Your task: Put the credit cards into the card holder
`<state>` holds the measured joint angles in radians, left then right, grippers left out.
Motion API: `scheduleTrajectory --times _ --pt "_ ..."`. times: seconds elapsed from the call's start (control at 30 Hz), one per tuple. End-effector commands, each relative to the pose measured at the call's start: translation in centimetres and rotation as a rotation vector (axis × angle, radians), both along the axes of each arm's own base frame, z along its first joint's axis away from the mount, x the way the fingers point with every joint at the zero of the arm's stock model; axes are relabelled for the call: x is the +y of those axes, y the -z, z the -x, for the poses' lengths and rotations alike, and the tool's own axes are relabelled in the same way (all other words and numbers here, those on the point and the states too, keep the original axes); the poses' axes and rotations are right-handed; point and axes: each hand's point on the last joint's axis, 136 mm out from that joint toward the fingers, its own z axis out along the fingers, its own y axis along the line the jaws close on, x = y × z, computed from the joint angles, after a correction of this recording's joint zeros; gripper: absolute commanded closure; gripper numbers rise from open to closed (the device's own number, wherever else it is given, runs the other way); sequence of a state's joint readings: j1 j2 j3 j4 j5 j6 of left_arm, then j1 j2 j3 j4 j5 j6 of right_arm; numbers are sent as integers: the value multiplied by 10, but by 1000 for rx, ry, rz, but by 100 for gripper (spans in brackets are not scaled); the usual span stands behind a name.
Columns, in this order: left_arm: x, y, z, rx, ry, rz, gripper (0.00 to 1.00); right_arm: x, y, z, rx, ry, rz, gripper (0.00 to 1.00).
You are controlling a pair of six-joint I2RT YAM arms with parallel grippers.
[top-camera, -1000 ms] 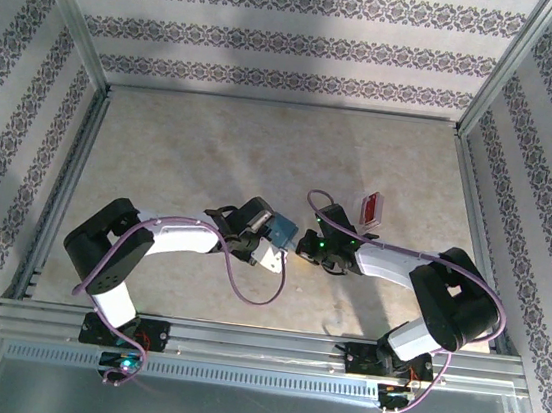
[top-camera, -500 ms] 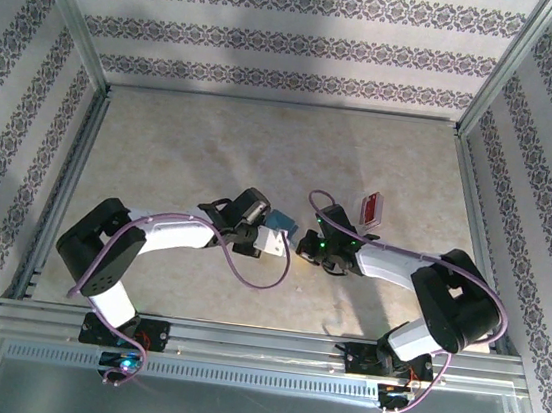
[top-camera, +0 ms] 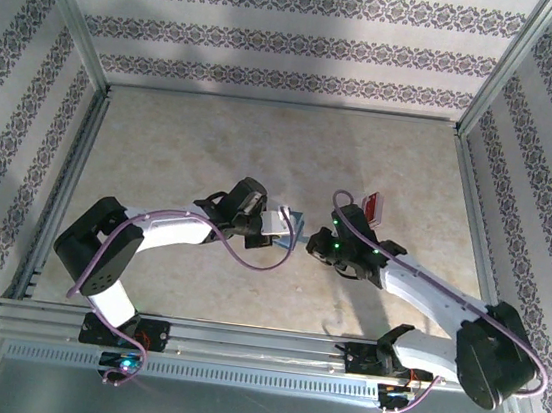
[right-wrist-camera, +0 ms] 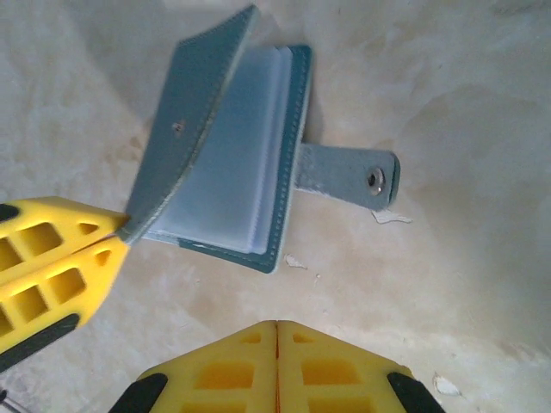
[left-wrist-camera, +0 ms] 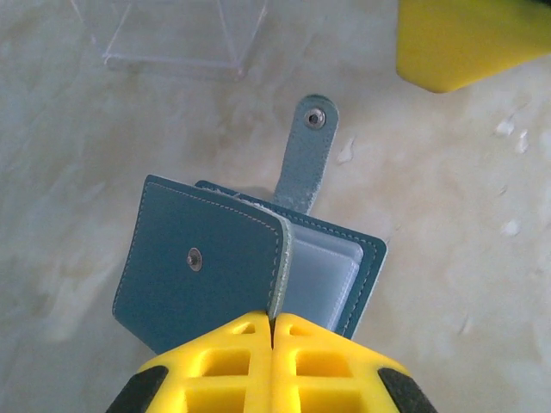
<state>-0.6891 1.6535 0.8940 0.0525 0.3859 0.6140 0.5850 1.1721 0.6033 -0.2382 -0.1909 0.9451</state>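
The teal card holder [left-wrist-camera: 207, 267] lies open on the table, its strap [left-wrist-camera: 310, 146] pointing away. My left gripper [left-wrist-camera: 274, 317] is shut on the edge of the raised cover, lifting it off the pale see-through pockets [right-wrist-camera: 232, 155]. From above, the card holder [top-camera: 287, 224] sits between both arms at mid-table. My right gripper [right-wrist-camera: 277, 327] is shut, a short way off the holder's near corner, with nothing sticking out past its tips. It is also in the top view [top-camera: 318, 241]. A red credit card [top-camera: 372, 208] stands behind the right gripper.
A clear plastic stand [left-wrist-camera: 172, 34] sits on the table beyond the holder. Small white flecks [right-wrist-camera: 392, 217] lie on the beige tabletop. Aluminium rails [top-camera: 66, 191] and patterned walls fence the table on three sides. Purple cables loop off both arms.
The left gripper has carried the holder's cover slightly farther from the bases. The right gripper has risen, still close to the holder, and its arm's elbow has swung out to the right.
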Motion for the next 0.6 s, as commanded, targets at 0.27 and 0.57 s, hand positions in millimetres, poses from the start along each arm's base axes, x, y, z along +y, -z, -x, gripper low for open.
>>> scheduleTrajectory --times 0.27,0.57 --pt "6 -54 -12 256 -132 663 100 -13 -28 2 -43 53 5 93" --pt "19 -23 -21 416 -343 701 100 21 -23 -22 -36 0 -13 95"
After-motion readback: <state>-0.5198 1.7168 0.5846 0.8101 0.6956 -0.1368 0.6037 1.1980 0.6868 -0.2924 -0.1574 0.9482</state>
